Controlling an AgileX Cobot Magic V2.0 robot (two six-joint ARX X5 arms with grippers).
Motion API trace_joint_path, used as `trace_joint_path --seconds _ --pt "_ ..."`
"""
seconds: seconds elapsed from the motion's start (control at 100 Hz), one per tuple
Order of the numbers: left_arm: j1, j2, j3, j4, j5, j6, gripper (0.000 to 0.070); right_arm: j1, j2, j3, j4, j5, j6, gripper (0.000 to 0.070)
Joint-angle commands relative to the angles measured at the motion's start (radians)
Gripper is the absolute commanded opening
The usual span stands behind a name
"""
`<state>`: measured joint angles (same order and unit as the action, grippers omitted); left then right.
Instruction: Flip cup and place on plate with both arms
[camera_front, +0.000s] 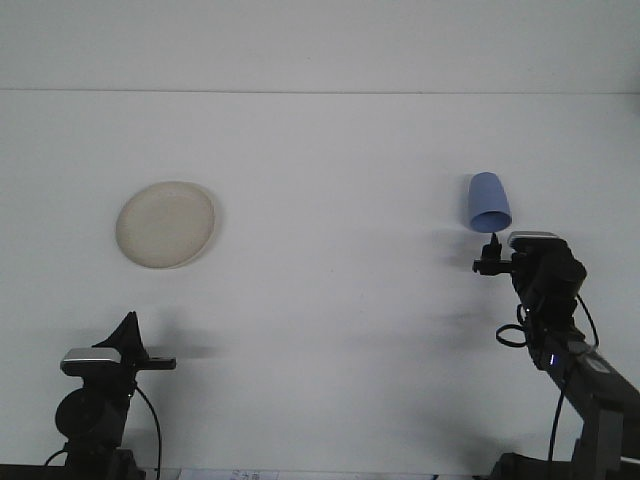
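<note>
A blue cup (489, 203) sits on the white table at the right, its wide end lower in the image. My right gripper (505, 243) is just below and to the right of the cup. It is open, with one dark fingertip (492, 241) close under the cup's lower rim and not clearly touching it. The other finger is hidden behind the wrist. A round cream plate (165, 224) lies flat at the left with nothing on it. My left gripper (129, 322) rests low at the front left, well below the plate and seen side-on.
The white tabletop (330, 260) stretches between the plate and the cup. Its far edge meets a white wall (320, 45) at the back. Cables run along both arms near the wrists.
</note>
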<state>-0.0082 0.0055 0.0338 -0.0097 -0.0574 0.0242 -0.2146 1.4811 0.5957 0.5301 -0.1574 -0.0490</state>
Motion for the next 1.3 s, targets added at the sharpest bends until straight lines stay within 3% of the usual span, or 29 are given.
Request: trace_joint_path --seconds 0.0,0.24,0.36,0.53,0.69,0.85,1.05,1.13,1.29 --pt "0.002 -0.003 -0.018 0.01 -0.005 -0.006 0.0014 -0.016 0.066 0.038 0.048 -0.024 -0.019 0.0518" --pt "0.002 -0.003 -0.018 0.01 -0.005 -0.006 0.0014 -0.039 0.276 0.201 0.061 -0.102 -0.035 0.0518" --pt "0.002 -0.003 -0.018 0.01 -0.005 -0.007 0.0014 -0.039 0.353 0.286 0.061 -0.108 -0.035 0.0502" --pt "0.002 -0.003 -0.018 0.01 -0.005 -0.006 0.0014 -0.037 0.433 0.381 0.062 -0.148 -0.034 0.0295" --pt "0.002 -0.003 -0.018 0.01 -0.005 -0.007 0.0014 -0.032 0.459 0.412 0.067 -0.163 -0.037 0.0" --pt "0.002 -0.003 -0.018 0.01 -0.005 -0.007 0.0014 -0.03 0.448 0.413 0.093 -0.197 -0.026 0.0" --pt "0.002 -0.003 -0.018 0.01 -0.005 -0.007 0.0014 -0.02 0.308 0.413 -0.056 -0.211 0.001 0.0" --pt "0.002 -0.003 -0.018 0.01 -0.005 -0.006 0.0014 -0.005 0.198 0.413 -0.183 -0.191 0.013 0.0" --pt "0.002 -0.003 -0.018 0.01 -0.005 -0.007 0.0014 0.07 -0.051 0.452 -0.587 -0.084 0.06 0.0"
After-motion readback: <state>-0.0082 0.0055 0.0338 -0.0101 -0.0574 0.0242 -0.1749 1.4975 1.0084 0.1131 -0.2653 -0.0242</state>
